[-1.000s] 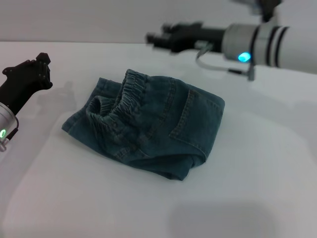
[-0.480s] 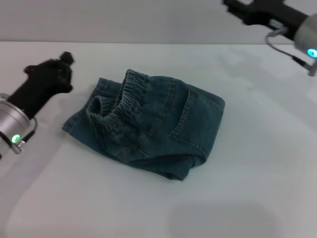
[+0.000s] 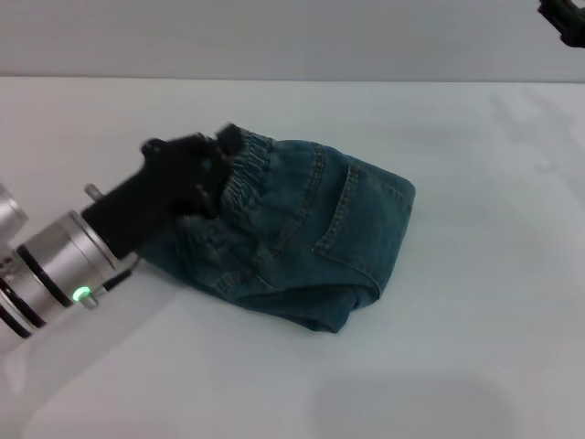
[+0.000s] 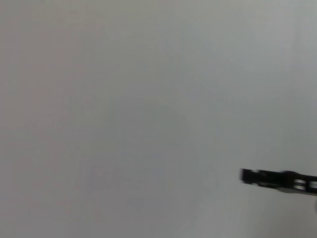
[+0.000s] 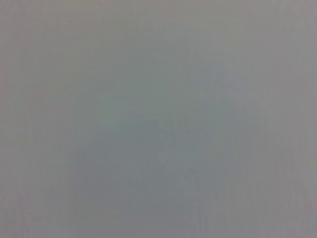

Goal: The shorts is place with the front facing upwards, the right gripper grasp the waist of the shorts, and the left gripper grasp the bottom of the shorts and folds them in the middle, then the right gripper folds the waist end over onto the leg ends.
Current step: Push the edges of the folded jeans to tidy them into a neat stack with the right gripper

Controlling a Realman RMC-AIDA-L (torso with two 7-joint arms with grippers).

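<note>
A: The shorts [image 3: 302, 233]?
B: Unmoved, folded on the table [image 3: 475, 302], waist [image 3: 245, 160] beside the claw.
A: The left gripper [image 3: 206, 165]?
B: It has swung in over the waist; fingers' spread unclear. The right gripper [image 3: 562, 16] has retreated far away.

no readable text, label, brand, number or sign shows on anything in the head view or either wrist view.

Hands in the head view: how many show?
2. The left hand sits over the ruffled waist of the folded shorts. Only a black tip of the right hand shows at the top right corner; the rest is out of frame.
</note>
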